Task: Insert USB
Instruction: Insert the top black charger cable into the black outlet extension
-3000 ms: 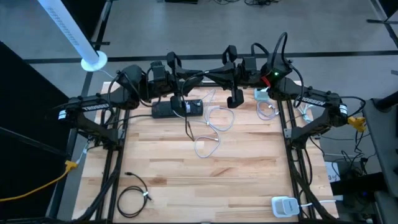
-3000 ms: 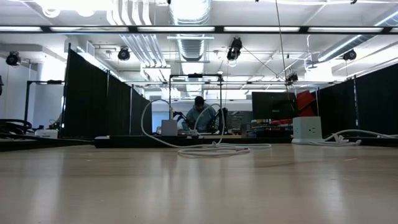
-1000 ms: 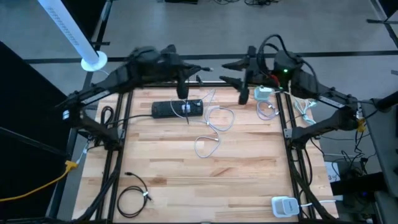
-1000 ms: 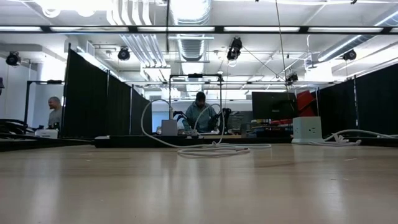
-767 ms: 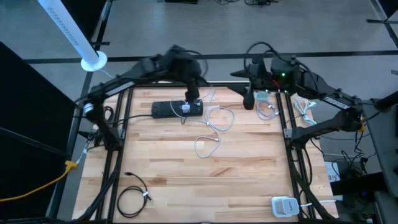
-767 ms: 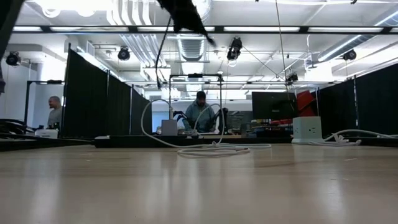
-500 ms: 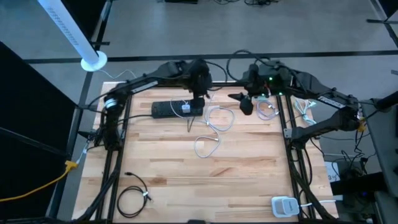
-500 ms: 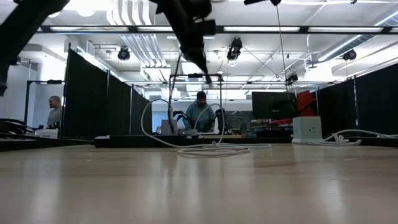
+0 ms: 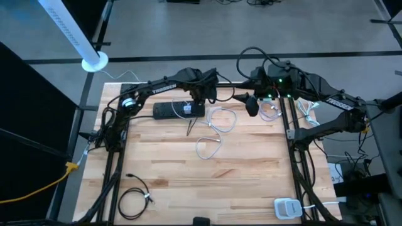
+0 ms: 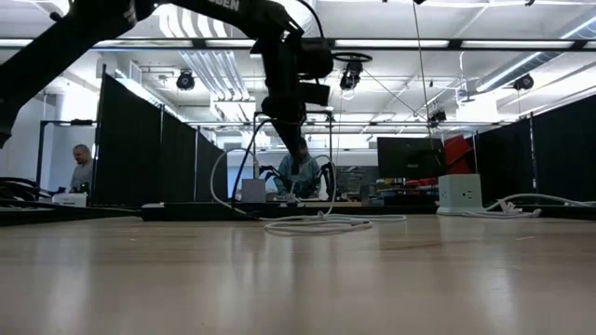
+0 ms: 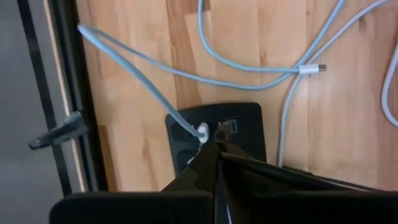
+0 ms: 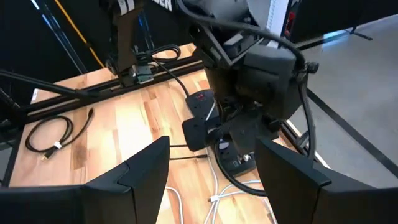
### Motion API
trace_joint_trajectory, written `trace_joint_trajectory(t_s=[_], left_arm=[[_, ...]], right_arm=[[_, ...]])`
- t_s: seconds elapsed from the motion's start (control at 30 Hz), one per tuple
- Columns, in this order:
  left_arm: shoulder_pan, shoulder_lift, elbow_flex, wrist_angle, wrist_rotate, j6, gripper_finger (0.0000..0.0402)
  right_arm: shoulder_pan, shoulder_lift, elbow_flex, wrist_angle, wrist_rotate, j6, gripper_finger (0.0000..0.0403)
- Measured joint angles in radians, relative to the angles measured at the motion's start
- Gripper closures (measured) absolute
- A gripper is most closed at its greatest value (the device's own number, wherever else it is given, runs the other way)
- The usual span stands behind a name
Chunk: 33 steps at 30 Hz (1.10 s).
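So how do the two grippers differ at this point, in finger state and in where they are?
The left gripper has its fingers shut together, while the right gripper stands open with a clear gap. The left gripper hangs over the black power strip at the table's far edge; the right gripper sits off to the side, over the white cable loops near the right frame. Neither holds anything that I can see.
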State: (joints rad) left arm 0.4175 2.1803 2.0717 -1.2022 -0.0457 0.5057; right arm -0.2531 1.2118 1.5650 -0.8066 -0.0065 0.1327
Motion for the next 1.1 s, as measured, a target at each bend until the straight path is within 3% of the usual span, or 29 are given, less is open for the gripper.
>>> trace_joint_trajectory(t_s=[0.27, 0.53, 1.1], left_arm=[[0.003, 0.005, -0.111, 0.046, -0.044, -0.080, 0.0401], [0.002, 0.005, -0.136, 0.154, -0.051, -0.147, 0.0401], [0.002, 0.009, -0.155, 0.105, -0.057, -0.001, 0.0401]], right_arm=[[0.000, 0.000, 0.000, 0.027, 0.002, -0.033, 0.0198], [0.000, 0.000, 0.000, 0.034, 0.007, -0.066, 0.0199], [0.000, 0.000, 0.000, 0.002, -0.001, -0.062, 0.0198]])
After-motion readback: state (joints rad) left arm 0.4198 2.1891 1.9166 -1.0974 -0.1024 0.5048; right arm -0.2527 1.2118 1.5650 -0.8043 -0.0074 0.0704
